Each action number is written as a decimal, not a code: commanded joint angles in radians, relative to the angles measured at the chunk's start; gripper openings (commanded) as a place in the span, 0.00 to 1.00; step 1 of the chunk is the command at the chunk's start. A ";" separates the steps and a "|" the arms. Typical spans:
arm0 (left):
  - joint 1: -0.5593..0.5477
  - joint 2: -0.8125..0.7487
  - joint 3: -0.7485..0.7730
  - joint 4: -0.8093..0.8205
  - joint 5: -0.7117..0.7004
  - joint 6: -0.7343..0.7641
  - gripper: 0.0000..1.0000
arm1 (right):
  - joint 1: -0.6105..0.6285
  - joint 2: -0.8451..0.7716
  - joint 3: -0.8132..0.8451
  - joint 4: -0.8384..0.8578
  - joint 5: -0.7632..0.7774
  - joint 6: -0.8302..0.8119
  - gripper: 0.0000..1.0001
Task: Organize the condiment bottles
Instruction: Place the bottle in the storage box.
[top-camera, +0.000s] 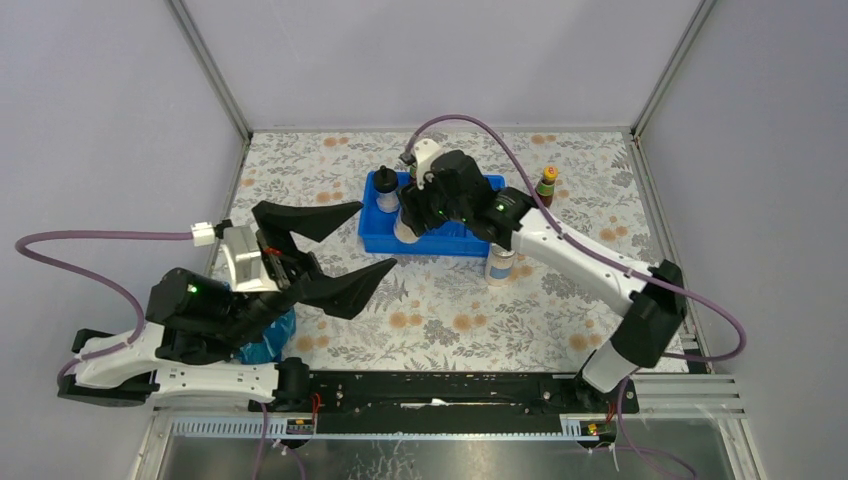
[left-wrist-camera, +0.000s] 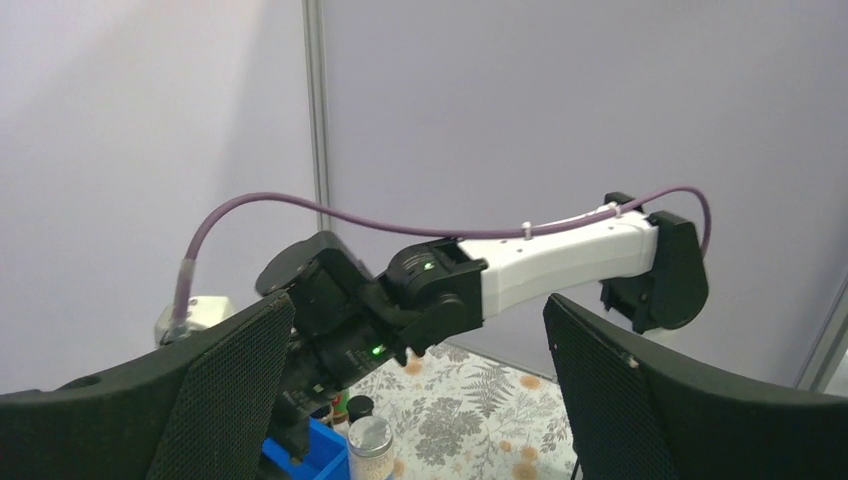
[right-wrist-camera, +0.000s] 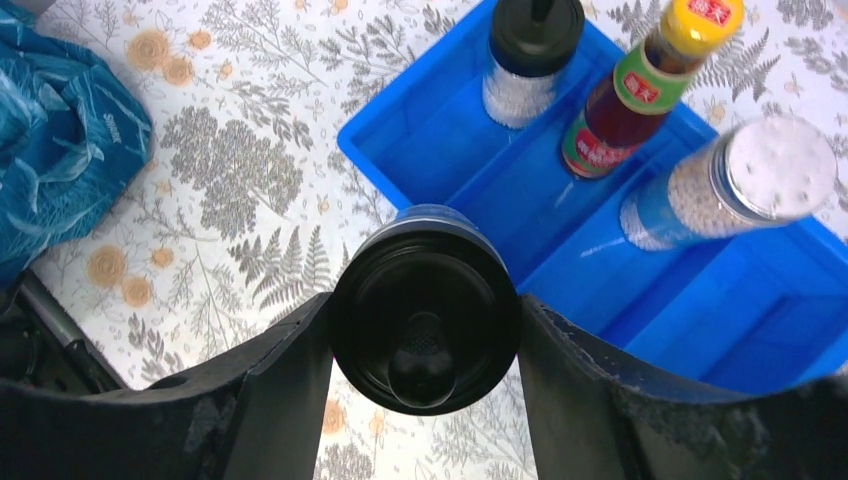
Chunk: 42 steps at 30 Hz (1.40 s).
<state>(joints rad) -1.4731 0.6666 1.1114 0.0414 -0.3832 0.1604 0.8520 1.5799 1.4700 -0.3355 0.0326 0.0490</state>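
My right gripper (right-wrist-camera: 425, 340) is shut on a clear black-domed bottle (right-wrist-camera: 424, 330), held upright over the near left corner of the blue tray (right-wrist-camera: 470, 150). Inside the tray stand another black-domed bottle (right-wrist-camera: 530, 50), a red-labelled bottle with a yellow cap (right-wrist-camera: 640, 95) and a silver-lidded jar (right-wrist-camera: 735, 185). From above, the right gripper (top-camera: 415, 215) is at the tray's front left. A silver-lidded jar (top-camera: 499, 265) stands on the table in front of the tray, and a yellow-capped bottle (top-camera: 546, 184) stands to its right. My left gripper (top-camera: 375, 237) hangs wide open and holds nothing, left of the tray.
A crumpled blue bag (top-camera: 268, 338) lies by the left arm's base, also seen as the blue bag (right-wrist-camera: 60, 120) in the right wrist view. The table has a floral cloth (top-camera: 450, 320). Grey walls with metal posts close in the back and sides.
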 joint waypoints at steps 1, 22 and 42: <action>-0.005 -0.021 0.029 -0.016 0.003 0.031 0.99 | 0.024 0.100 0.163 -0.014 0.002 -0.044 0.00; -0.004 -0.101 -0.017 -0.040 -0.009 0.026 0.99 | 0.051 0.505 0.691 -0.188 0.084 -0.172 0.00; -0.004 -0.092 -0.026 -0.040 0.004 0.023 0.99 | 0.038 0.622 0.708 -0.145 0.093 -0.212 0.00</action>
<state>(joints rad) -1.4731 0.5751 1.0954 0.0078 -0.3836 0.1646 0.8913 2.1990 2.1296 -0.5488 0.1196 -0.1406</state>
